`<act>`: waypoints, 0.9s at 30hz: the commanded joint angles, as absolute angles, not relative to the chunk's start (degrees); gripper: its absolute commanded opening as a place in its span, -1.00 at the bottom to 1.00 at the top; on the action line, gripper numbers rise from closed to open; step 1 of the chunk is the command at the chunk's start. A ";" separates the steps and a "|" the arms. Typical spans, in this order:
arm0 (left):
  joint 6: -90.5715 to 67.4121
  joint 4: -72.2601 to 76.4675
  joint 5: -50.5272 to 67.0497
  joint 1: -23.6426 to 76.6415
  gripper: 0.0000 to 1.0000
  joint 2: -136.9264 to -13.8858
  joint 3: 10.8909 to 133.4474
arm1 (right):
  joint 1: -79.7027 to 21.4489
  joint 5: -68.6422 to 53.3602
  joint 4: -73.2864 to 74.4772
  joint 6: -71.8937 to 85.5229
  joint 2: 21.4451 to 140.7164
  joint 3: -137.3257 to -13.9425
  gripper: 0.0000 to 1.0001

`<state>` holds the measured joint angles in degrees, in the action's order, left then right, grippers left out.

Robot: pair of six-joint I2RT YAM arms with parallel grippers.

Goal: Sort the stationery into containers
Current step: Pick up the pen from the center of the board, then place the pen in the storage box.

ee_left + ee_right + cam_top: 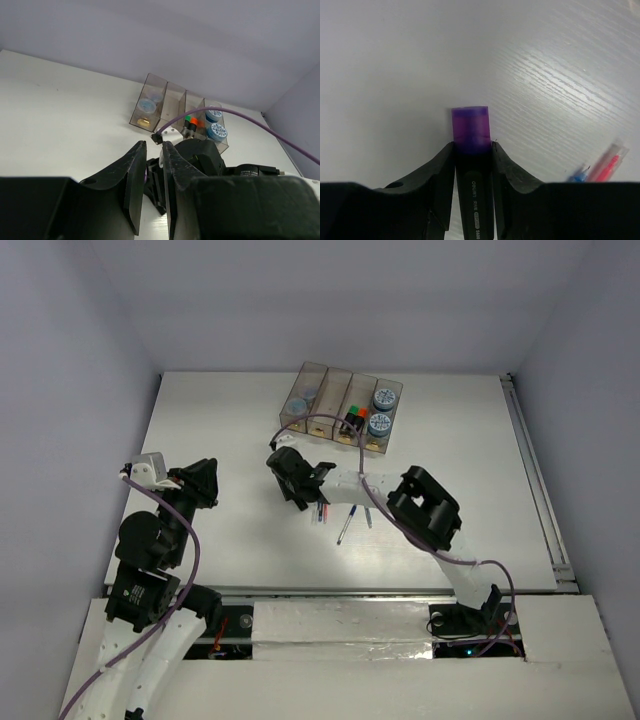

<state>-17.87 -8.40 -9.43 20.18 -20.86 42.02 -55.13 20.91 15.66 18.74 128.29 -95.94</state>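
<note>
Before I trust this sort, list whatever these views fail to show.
- Top view: purple highlighter hidden beneath the right gripper.
- Right wrist view: pens cut off by the gripper's finger; containers out of frame.
- Left wrist view: right arm blocks the containers' near ends; pens hidden.

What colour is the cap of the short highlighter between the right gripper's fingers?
The highlighter has a purple cap on a black barrel; best in right wrist view.
</note>
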 commanded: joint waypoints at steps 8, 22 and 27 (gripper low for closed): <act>-17.49 -5.54 -9.23 20.48 -0.66 -20.48 42.19 | -51.78 19.51 7.93 21.44 120.78 -98.80 -0.68; -17.67 -5.54 -9.40 20.48 -0.73 -21.18 42.19 | -33.41 19.42 2.99 23.73 116.80 -100.98 -0.65; -17.58 -5.45 -9.32 20.48 -0.76 -21.97 42.19 | -29.45 17.94 4.65 25.48 119.79 -103.62 -0.60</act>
